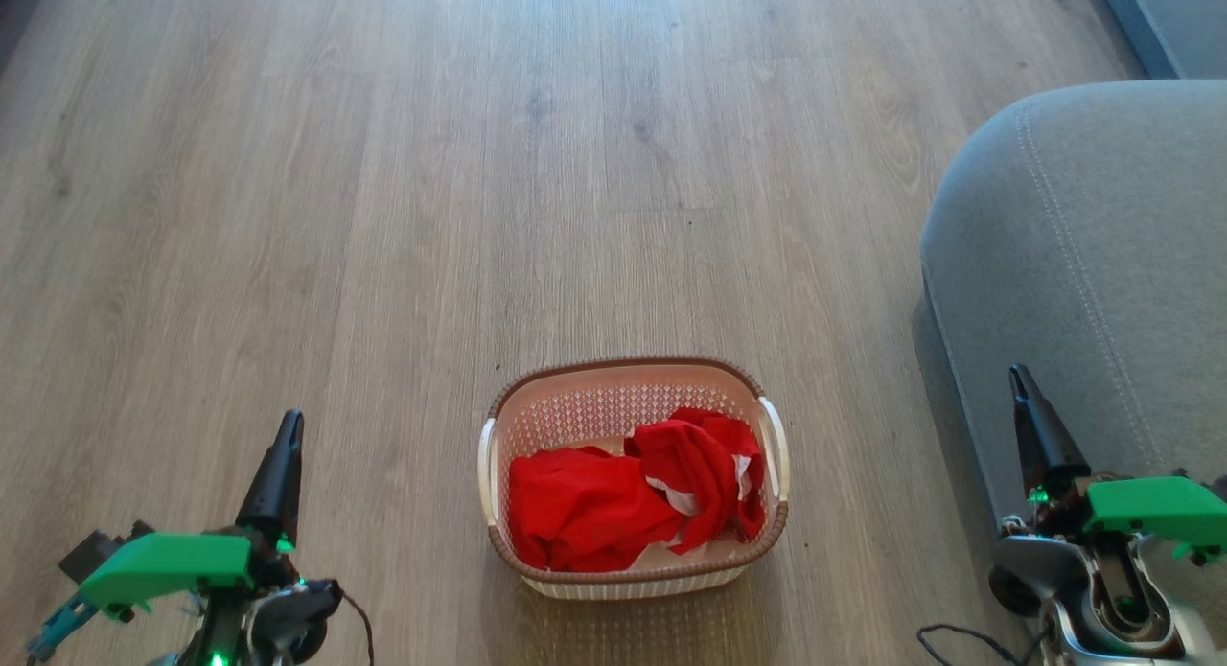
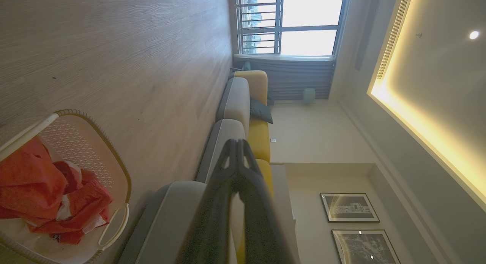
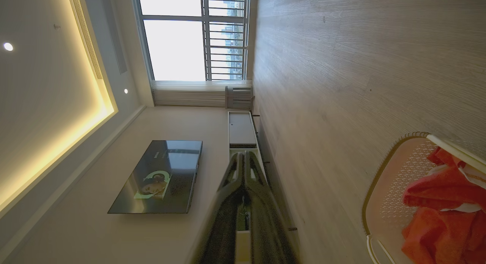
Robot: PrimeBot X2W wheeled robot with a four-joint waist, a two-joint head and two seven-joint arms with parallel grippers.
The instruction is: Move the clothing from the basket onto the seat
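Observation:
The cream basket (image 1: 498, 450) with a brown rim stands on the wooden floor low in the middle of the head view. Two red garments lie crumpled inside it: a plain red one (image 1: 575, 513) on the left and one with white trim (image 1: 705, 465) on the right. The grey seat (image 1: 1093, 235) rises at the right edge. My left gripper (image 1: 289, 424) is shut and empty, left of the basket. My right gripper (image 1: 1018, 377) is shut and empty, in front of the seat's edge. The wrist views show the basket (image 2: 89, 142) (image 3: 383, 180), the clothing (image 2: 34, 184) (image 3: 444, 203) and the shut grippers (image 2: 237, 142) (image 3: 246, 154).
Wood-plank floor (image 1: 479, 168) stretches ahead and to the left. A long grey and yellow sofa (image 2: 237, 104) runs toward a window in the left wrist view. A low TV cabinet (image 3: 241, 129) and wall TV (image 3: 159, 176) appear in the right wrist view.

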